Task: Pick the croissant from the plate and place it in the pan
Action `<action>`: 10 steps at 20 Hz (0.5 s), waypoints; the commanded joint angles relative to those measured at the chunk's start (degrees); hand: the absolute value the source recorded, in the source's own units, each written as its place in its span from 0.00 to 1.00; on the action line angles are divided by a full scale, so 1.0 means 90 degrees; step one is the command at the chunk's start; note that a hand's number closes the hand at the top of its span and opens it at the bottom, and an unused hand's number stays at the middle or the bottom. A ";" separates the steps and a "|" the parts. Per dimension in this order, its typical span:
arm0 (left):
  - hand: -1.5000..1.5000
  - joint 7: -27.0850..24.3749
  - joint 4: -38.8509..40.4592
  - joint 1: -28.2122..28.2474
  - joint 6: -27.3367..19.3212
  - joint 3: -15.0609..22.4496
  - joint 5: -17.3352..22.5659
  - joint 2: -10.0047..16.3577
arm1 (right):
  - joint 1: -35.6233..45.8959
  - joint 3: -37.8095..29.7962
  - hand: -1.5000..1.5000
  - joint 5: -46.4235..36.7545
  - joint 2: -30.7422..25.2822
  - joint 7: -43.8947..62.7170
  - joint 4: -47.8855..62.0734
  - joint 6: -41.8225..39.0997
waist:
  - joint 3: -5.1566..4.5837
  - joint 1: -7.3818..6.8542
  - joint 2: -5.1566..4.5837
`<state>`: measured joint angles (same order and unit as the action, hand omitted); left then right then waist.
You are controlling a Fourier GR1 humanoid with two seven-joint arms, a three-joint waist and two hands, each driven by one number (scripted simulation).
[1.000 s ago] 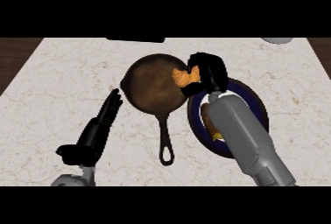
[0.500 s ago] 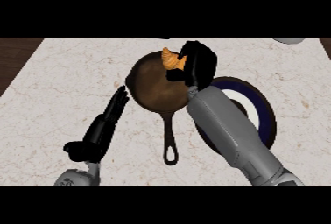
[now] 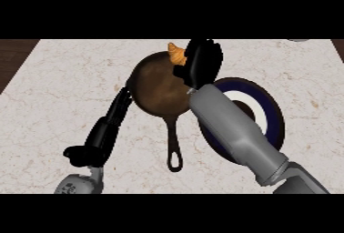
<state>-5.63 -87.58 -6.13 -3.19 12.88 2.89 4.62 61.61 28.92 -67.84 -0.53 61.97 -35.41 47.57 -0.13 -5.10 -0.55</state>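
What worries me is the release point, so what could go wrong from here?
The right hand holds the croissant over the far rim of the pan; released there, it might land on the rim or the counter beyond. The left hand, fingers straight, lies beside the pan's left edge and could nudge it.

I am looking steeply down from my own head onto the counter [image 3: 60, 91], facing away from my body, sitting close above its top
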 commanded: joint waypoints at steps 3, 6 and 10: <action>0.50 -0.0041 -0.0024 0.0048 -0.0104 0.0027 -0.0095 -0.0077 | 0.0013 -0.0018 1.00 -0.0389 0.0056 0.1144 0.0586 0.1189 | 0.0015 0.0086 -0.0045; 0.50 0.0034 -0.0034 -0.0019 -0.0169 0.0012 -0.0115 -0.0134 | 0.0147 -0.0331 1.00 -0.0272 0.0056 0.0795 0.0984 0.1324 | 0.0016 0.0131 -0.0057; 0.50 -0.0129 -0.0030 -0.0059 0.0058 0.0029 -0.0088 0.0002 | -0.0147 -0.0891 0.00 0.1478 0.0057 0.0023 0.1012 -0.0134 | 0.0023 -0.0191 -0.0176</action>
<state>-5.78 -87.98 -6.37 -3.14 12.71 2.52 4.58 61.33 23.90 -63.36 -0.34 62.08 -27.93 52.44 0.02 -5.50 -1.50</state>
